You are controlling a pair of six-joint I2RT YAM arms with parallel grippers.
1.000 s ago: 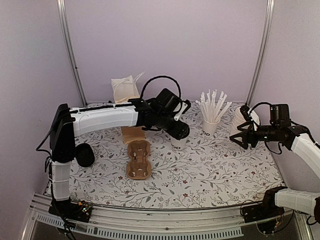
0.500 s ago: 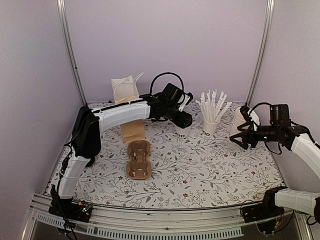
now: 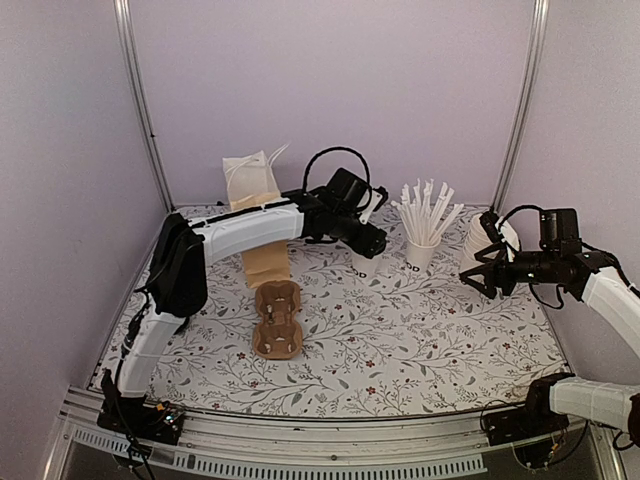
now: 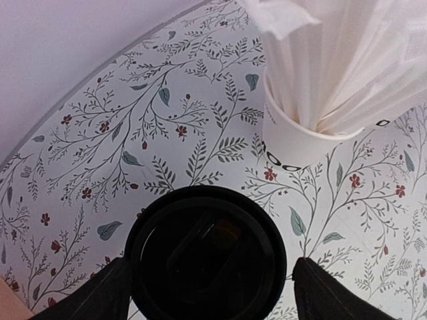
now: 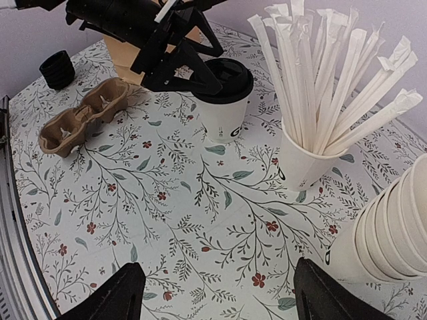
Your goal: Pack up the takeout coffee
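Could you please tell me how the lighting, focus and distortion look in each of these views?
Top external: even, soft light, faint shadows, everything sharp. Left wrist: the lidded coffee cup fills the bottom as a near-featureless black, the straws bright and slightly washed out, the table edge bowed. Right wrist: sharp, wide-angle stretch, stacked cups cropped at the right edge.

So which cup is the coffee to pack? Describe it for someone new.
On the floral table, look at the far middle, just left of the cup of straws. The coffee cup stands there with the left pincer open around it; it alone wears a black lid, unlike the lidless stacked cups.
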